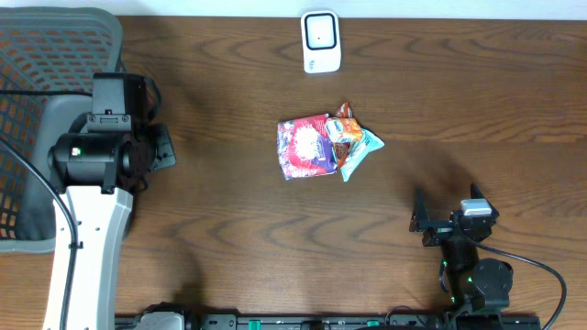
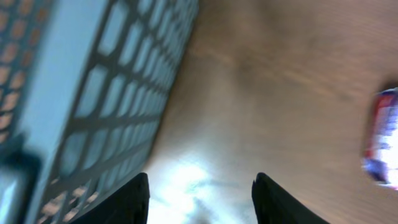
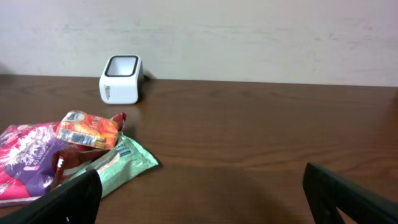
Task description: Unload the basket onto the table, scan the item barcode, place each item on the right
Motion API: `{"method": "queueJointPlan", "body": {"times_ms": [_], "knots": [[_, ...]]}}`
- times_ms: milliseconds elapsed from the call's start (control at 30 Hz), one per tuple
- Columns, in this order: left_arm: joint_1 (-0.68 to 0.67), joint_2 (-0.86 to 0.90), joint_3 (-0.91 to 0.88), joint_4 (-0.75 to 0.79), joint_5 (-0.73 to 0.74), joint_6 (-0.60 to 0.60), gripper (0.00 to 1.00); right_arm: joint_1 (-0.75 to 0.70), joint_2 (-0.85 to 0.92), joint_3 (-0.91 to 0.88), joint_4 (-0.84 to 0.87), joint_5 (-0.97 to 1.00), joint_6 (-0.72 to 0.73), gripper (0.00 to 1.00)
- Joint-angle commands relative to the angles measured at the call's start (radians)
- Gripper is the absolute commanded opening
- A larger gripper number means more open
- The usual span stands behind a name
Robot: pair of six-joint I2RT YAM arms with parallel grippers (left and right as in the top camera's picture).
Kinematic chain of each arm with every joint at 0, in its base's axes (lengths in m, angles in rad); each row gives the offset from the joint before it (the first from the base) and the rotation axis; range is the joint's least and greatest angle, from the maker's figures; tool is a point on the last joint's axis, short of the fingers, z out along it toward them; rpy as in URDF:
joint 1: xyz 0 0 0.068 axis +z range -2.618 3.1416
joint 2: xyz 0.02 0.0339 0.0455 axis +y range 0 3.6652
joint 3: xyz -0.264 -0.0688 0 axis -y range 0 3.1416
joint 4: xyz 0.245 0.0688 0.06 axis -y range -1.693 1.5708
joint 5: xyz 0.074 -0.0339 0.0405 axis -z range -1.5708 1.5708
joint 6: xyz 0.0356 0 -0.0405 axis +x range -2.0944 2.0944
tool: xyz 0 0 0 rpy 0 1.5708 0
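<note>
Soft, even light overhead, only faint shadows on the dark table (image 1: 477,101). Left wrist view smears, basket (image 2: 124,93) and snack packet (image 2: 382,146) blurred, white glare on the near wood. Right wrist view is crisp.

We are looking at a robotics lab bench dressed as a shop checkout. A white barcode scanner (image 1: 321,41) is sitting at 12 o'clock on the dark wood-grain table (image 1: 229,229). Snack packets (image 1: 312,147) are lying at centre, and a grey mesh basket (image 1: 37,55) is standing at 10 o'clock. The left arm (image 1: 92,220) at 8 o'clock and the right arm (image 1: 486,280) at 4 o'clock are flanking the bench. A plain pale wall (image 3: 249,37) is backing it.
</note>
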Motion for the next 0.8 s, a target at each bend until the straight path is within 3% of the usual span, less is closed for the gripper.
{"method": "queueJointPlan", "body": {"times_ms": [0, 133, 167, 433, 767], "knots": [[0.005, -0.007, 0.006, -0.050, -0.124, -0.015, 0.45, -0.002, -0.002, -0.001, -0.004, -0.006, -0.007, 0.99], [0.005, -0.007, 0.006, -0.054, -0.124, -0.015, 0.19, -0.002, -0.002, -0.001, -0.004, -0.006, -0.007, 0.99], [0.005, -0.007, 0.006, -0.054, -0.124, -0.015, 0.08, -0.002, -0.002, -0.001, -0.004, -0.006, -0.007, 0.99], [0.005, -0.007, 0.006, -0.074, -0.128, -0.015, 0.07, -0.002, -0.002, -0.001, -0.004, -0.006, -0.007, 0.99], [0.005, -0.007, 0.006, -0.135, -0.269, -0.060, 0.07, -0.002, -0.002, -0.001, -0.004, -0.006, -0.007, 0.99]]}}
